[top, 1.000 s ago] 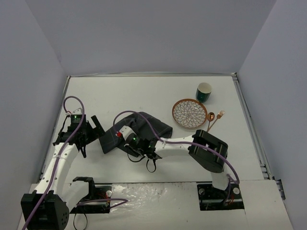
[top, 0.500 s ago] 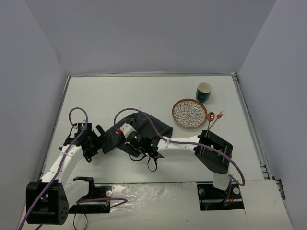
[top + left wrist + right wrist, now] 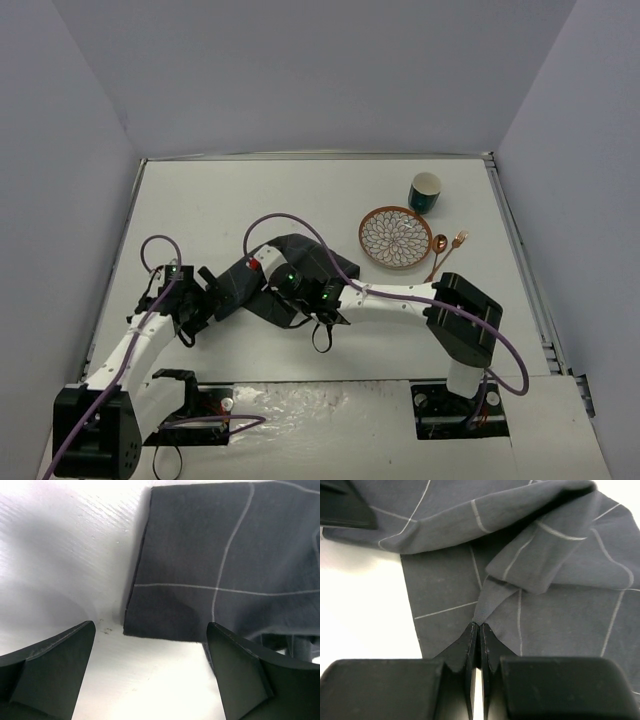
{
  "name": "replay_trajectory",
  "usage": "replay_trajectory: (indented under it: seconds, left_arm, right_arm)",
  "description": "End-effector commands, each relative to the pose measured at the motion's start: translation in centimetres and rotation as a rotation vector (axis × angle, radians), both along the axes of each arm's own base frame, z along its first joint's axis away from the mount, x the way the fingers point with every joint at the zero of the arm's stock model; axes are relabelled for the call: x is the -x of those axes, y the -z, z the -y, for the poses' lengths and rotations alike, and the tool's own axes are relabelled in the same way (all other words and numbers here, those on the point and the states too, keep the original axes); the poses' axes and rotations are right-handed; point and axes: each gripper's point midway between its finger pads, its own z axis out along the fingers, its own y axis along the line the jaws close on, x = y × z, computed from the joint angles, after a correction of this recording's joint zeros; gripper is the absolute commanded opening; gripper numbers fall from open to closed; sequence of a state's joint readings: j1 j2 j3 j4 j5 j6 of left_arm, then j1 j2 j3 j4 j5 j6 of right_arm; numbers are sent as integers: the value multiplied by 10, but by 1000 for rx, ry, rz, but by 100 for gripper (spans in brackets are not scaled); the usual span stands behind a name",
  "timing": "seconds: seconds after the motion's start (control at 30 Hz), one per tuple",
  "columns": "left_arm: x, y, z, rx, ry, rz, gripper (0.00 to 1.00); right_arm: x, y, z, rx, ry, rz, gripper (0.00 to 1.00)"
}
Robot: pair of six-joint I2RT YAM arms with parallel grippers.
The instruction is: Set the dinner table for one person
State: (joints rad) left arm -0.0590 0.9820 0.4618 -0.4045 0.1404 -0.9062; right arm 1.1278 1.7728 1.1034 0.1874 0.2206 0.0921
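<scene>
White dinner table (image 3: 300,190): right pincer (image 3: 479,628), arm reaching leftward, pinching cloth (image 3: 560,610); left pincer (image 3: 150,625) spread near corner.

Matt dinner table (image 3: 300,190) — soft woven cloth mat (image 3: 200,545) (creased).

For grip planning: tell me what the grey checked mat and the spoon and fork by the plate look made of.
The mat: woven fabric, matte; it folds and creases softly. The spoon and fork: likely metal with a copper-coloured shine, though too small to confirm.
</scene>
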Motion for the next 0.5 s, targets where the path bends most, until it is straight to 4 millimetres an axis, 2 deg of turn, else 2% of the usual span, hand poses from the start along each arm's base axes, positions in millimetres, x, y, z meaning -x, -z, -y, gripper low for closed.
replay_trajectory:
  seconds: [0.0, 0.1, 0.17, 0.23, 0.33, 0.47]
  left_arm:
    - [-15, -44, -8, -80, 51, 128, 91]
    - [-15, -55, -15, -151, 120, 145, 91]
    - [-14, -58, -12, -172, 183, 159, 91]
    - [-20, -57, 8, -119, 266, 212, 91]
    - [-13, -41, 16, -95, 282, 192, 91]
    - [0, -27, 14, -107, 213, 153, 89]
  right_arm:
    - [-9, -49, -5, -118, 1, 40, 0]
    - [-11, -54, -3, -139, -10, 27, 0]
    - [-14, -60, -1, -159, -12, 18, 0]
    - [-16, -65, 2, -173, -15, 7, 0]
    - [-19, -74, 6, -197, -15, 2, 0]
    - [-18, -81, 11, -219, -22, 0, 0]
